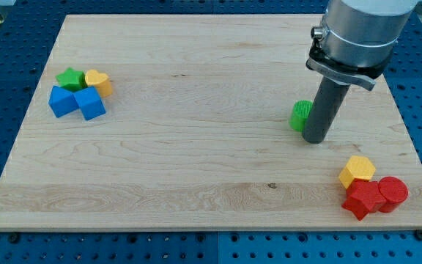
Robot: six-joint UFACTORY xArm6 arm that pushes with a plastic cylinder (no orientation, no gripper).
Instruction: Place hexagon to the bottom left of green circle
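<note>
The yellow hexagon lies near the view's bottom right, touching a red star-shaped block and next to a red cylinder. The green circle sits right of the board's middle, partly hidden by my rod. My tip rests on the board just right of and slightly below the green circle, touching or nearly touching it. The hexagon is below and to the right of the tip, well apart.
At the view's left stands a cluster: a green star, a yellow heart and two blue blocks. The wooden board lies on a blue perforated table.
</note>
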